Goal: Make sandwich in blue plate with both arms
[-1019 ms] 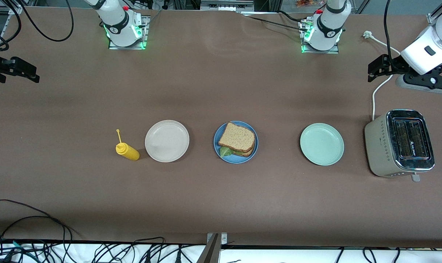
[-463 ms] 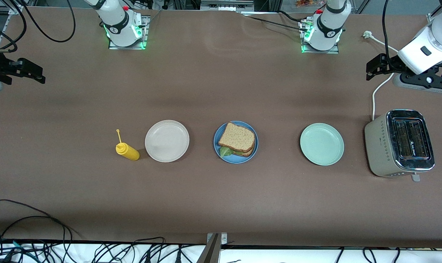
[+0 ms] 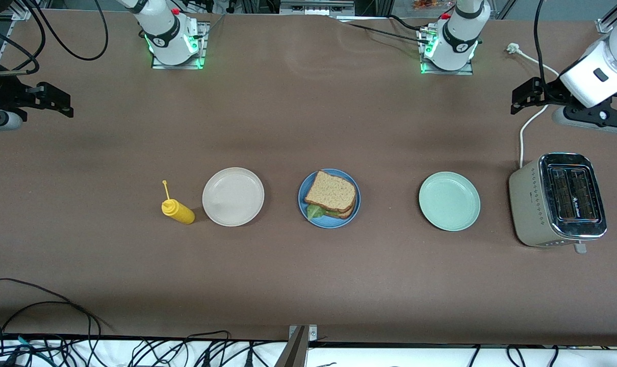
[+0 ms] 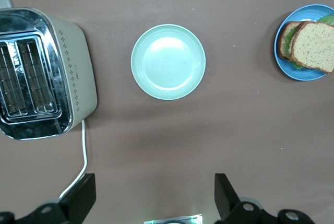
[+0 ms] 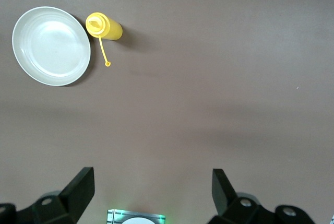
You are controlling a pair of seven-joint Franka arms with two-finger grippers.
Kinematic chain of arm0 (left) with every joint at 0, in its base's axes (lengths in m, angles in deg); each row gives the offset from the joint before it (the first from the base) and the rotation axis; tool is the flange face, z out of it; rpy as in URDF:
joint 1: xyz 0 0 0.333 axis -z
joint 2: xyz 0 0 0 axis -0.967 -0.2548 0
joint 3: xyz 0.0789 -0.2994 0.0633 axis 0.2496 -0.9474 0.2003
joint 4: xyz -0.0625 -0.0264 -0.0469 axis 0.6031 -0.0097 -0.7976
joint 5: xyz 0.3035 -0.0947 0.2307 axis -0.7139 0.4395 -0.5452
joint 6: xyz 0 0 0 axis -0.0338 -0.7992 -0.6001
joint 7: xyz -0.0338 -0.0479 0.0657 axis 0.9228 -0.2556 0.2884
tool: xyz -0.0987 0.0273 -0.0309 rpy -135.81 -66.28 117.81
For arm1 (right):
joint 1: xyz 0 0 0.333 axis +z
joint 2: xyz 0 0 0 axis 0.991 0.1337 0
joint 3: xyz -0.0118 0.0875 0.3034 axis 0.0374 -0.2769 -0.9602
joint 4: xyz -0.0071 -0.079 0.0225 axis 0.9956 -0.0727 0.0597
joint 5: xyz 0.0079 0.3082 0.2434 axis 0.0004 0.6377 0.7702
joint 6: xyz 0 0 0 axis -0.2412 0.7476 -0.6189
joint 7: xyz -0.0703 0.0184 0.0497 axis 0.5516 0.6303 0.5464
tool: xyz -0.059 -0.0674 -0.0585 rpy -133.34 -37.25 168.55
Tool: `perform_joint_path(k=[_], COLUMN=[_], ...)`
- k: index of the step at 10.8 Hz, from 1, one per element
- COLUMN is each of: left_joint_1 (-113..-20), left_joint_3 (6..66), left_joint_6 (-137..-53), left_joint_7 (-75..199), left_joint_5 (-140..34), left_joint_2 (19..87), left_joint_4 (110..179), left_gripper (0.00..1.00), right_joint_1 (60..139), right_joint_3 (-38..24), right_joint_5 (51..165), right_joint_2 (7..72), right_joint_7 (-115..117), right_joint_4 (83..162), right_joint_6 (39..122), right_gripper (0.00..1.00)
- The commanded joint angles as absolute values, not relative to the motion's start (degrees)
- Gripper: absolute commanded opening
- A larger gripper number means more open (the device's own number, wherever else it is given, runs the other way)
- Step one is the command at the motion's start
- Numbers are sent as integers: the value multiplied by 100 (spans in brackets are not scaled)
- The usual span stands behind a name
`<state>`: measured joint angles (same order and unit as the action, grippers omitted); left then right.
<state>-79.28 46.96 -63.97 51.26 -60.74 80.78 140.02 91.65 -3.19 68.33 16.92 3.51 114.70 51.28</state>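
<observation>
The right gripper point(image 3: 58, 102) hangs over the bare counter point(image 3: 288, 285) at the right arm's end, its fingers point(image 5: 78, 187) spread wide with nothing between them. A yellow bottle point(image 3: 178, 211) stands upright just beside a beige plate point(image 3: 233, 196), on that plate's right-arm side. Next along the row, in the middle of the counter, the sandwich point(image 3: 331, 194) sits on the blue plate point(image 3: 303, 196): two brown slices stacked slightly askew, with lettuce point(image 3: 314, 211) poking out at the edge nearer the front camera. A mint plate point(image 3: 449, 201) lies well apart from it toward the left arm's end, and past that stands a toaster point(image 3: 556, 200) with its cord point(image 3: 525, 137) running off toward the arm bases. The left gripper point(image 3: 530, 94) hangs above the counter near that cord, fingers point(image 4: 227, 195) wide apart and holding nothing.
</observation>
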Motion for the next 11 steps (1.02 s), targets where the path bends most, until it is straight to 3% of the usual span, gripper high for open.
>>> perform_joint_path(k=[1, 11], left_joint_1=[-8077, -8078], left_joint_3=[4694, 4694], left_joint_6=[-6334, -6325], left_joint_7=[5170, 5170], left_joint_5=[-5932, -5932], left_joint_2=[7994, 7994], left_joint_4=[13826, 13826], left_gripper=[100, 100], right_joint_1=[9172, 9163], right_joint_3=[-284, -249], right_joint_5=[6906, 6845], right_joint_2=[1798, 1755], right_joint_7=[575, 752], right_joint_4=[11354, 11345], right_joint_6=[5099, 5064], right_gripper=[100, 100])
